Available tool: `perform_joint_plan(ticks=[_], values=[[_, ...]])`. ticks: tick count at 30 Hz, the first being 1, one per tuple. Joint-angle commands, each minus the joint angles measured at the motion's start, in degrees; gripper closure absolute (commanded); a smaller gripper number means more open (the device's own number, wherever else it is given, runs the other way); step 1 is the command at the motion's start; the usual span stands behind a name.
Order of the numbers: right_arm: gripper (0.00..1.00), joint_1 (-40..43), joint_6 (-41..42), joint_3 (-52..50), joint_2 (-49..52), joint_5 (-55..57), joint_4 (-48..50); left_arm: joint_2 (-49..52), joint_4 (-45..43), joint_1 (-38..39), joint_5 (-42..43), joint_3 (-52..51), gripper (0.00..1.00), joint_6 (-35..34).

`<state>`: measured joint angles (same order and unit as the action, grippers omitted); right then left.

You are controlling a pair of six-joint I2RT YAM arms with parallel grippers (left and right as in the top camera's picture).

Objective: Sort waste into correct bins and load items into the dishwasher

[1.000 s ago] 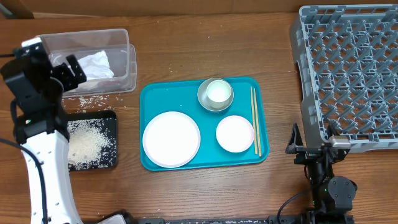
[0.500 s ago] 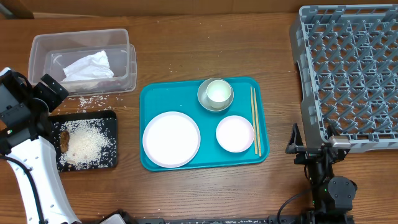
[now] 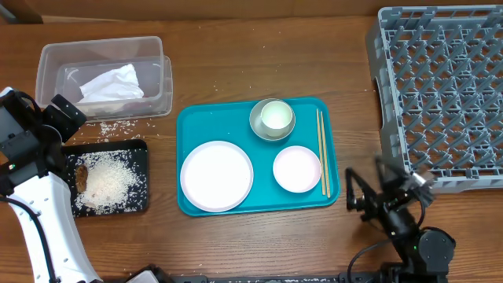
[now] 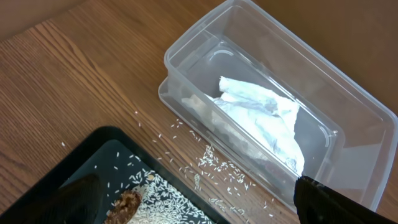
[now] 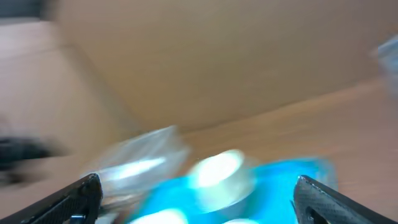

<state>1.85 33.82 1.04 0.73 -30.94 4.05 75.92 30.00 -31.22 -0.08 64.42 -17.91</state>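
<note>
The clear tub (image 3: 102, 41) at the back left holds the crumpled white napkin (image 3: 110, 82); the napkin also shows in the left wrist view (image 4: 261, 115). The black tray (image 3: 140, 149) holds white rice (image 3: 110, 179) and the brown lump (image 3: 81, 178). My left gripper (image 3: 67, 112) is open and empty, above the gap between tub and black tray. The large plate (image 3: 216, 175), small dish (image 3: 297, 168), silvery bowl (image 3: 272, 119) and chopsticks (image 3: 321, 153) lie on the teal tray (image 3: 204, 122). My right gripper (image 3: 365, 196) is open and empty, right of the teal tray. The red wrapper is not visible.
The grey dish rack (image 3: 440, 94) fills the right side of the table. Loose rice grains (image 3: 118, 126) lie on the wood between the tub and the black tray. The right wrist view is blurred.
My left arm drew back from over the tub toward the left front, uncovering the brown lump in the black tray. My right arm has just started moving and now leans left toward the teal tray.
</note>
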Motion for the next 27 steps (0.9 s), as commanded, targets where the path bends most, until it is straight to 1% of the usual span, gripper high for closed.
perform_joint_plan(ticks=[1,3,4,6,8,10,11,13,16,19,22,24,27], values=[[0.0,0.04,29.51,-0.57,-0.57,-18.78,1.53,-1.14,-0.02,0.09,-0.5,0.24,0.0,-0.52],[0.0,0.11,37.46,-0.57,-0.57,-16.74,3.41,-1.14,-0.02,0.09,-0.5,0.24,0.0,-0.52],[0.0,0.11,39.98,-0.57,-0.57,-16.57,6.45,-1.14,-0.02,0.09,-0.5,0.24,0.0,-0.52],[0.0,0.11,40.41,-0.5,-0.57,-17.27,15.43,-1.14,-0.02,0.09,-0.5,0.24,0.0,-0.52],[0.0,0.11,40.65,0.74,-0.57,-17.55,22.05,-1.14,-0.02,0.09,-0.5,0.24,0.0,-0.52],[0.0,0.2,40.59,4.31,-0.44,-16.46,21.03,-1.14,-0.02,0.09,-0.5,0.24,0.0,-0.52],[0.0,0.2,39.32,6.86,-0.04,-15.37,18.45,-1.14,-0.02,0.09,-0.5,0.24,0.0,-0.52],[0.0,0.22,33.88,13.11,1.79,-13.88,10.51,-1.14,-0.02,0.09,-0.5,0.24,0.0,-0.52],[0.0,0.2,20.96,24.7,7.87,-13.66,-4.74,-1.14,-0.02,0.09,-0.5,0.24,0.0,-0.52],[0.0,0.2,5.81,39.67,18.82,-13.25,-23.67,-1.14,-0.02,0.09,-0.5,0.24,0.0,-0.52],[0.01,-0.11,-5.49,53.09,30.27,-9.53,-40.7,-1.14,-0.02,0.09,-0.5,0.24,0.0,-0.52],[0.01,-0.92,-11.3,61.83,37.94,-4.5,-52.11,-1.14,-0.02,0.09,-0.5,0.24,0.0,-0.52],[0.01,-3.85,-16.02,72.98,48.11,5.46,-66.14,-1.14,-0.02,0.09,-0.5,0.24,0.0,-0.52]])
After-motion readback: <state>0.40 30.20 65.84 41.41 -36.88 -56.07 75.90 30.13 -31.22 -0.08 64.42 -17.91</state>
